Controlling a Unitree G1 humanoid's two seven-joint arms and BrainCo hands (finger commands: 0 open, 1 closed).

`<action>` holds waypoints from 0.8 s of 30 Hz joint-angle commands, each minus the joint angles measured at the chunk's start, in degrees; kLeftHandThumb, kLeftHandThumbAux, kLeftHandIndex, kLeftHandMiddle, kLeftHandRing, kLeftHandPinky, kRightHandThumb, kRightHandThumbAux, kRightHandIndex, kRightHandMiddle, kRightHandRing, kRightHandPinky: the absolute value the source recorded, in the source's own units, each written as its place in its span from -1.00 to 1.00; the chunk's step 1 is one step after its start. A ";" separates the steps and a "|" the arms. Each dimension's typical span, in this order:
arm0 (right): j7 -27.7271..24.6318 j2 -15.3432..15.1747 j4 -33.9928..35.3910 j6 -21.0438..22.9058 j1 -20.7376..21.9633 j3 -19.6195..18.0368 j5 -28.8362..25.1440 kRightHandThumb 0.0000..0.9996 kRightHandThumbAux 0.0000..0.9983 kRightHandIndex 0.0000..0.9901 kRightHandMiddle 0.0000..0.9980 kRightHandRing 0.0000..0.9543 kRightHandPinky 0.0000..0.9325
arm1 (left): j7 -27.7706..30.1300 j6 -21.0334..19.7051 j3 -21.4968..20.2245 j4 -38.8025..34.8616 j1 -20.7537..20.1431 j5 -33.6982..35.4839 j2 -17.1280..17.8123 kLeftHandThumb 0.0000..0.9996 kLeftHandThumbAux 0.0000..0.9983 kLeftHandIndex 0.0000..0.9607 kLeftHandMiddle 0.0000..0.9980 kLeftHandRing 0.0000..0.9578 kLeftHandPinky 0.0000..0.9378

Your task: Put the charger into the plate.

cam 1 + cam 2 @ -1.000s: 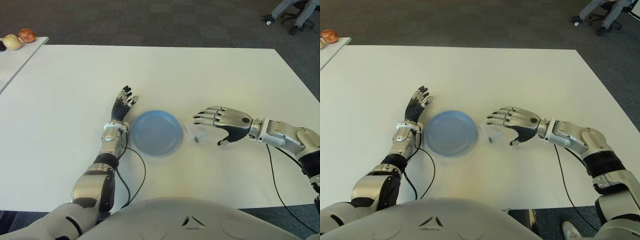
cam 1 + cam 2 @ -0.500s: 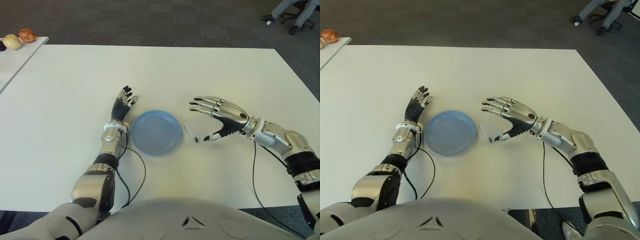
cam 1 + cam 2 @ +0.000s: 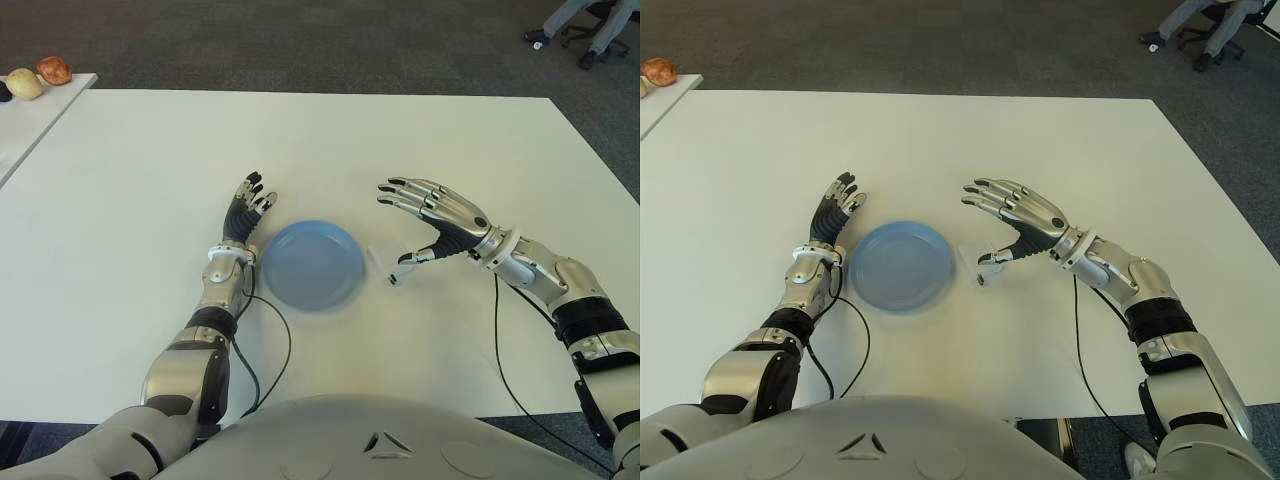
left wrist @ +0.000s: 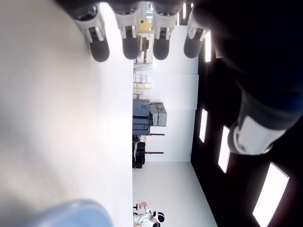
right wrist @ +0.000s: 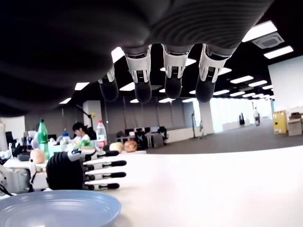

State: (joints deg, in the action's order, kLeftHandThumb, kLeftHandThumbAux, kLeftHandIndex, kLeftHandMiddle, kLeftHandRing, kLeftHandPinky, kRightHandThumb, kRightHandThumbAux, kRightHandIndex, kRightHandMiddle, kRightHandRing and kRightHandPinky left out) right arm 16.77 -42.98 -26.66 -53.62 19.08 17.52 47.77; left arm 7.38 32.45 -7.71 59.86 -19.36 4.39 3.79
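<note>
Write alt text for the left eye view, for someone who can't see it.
A robot's open right hand hovers above a small white charger on a white table, just right of an empty blue plate. Its open left hand shows left of the plate.

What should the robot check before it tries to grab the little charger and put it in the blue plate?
1. Charger in sight, on the table just right of the plate: ok.
2. Plate empty and ready: ok.
3. Right hand open, holding nothing: ok.
4. Right hand around the charger: not ok, only its thumb tip is near.
5. Left hand out of the way, left of the plate: ok.
6. Which way the charger's prongs point: cannot tell.
</note>
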 commanded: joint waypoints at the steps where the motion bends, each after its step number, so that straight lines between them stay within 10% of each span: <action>1: 0.44 1.05 -1.75 0.69 1.44 1.53 2.03 -0.64 -0.63 -1.00 -1.00 -1.00 -1.00 | -0.96 -4.16 0.63 3.55 3.89 -1.18 -0.57 -1.00 0.19 -0.88 -0.90 -0.89 -0.84; 24: -8.91 3.72 -17.22 -2.74 11.35 8.64 0.15 -0.74 -0.58 -1.00 -1.00 -1.00 -1.00 | -1.63 -4.57 0.69 2.36 4.59 -1.77 -0.70 -1.00 0.19 -0.89 -0.91 -0.90 -0.83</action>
State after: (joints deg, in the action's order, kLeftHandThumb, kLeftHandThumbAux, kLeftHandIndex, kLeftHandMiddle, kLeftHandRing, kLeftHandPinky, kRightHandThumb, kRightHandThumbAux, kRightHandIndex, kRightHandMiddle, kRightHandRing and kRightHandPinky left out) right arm 8.32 -39.76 -41.45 -55.26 28.84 24.81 47.42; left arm 6.52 32.43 -7.69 59.29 -19.09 3.46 3.72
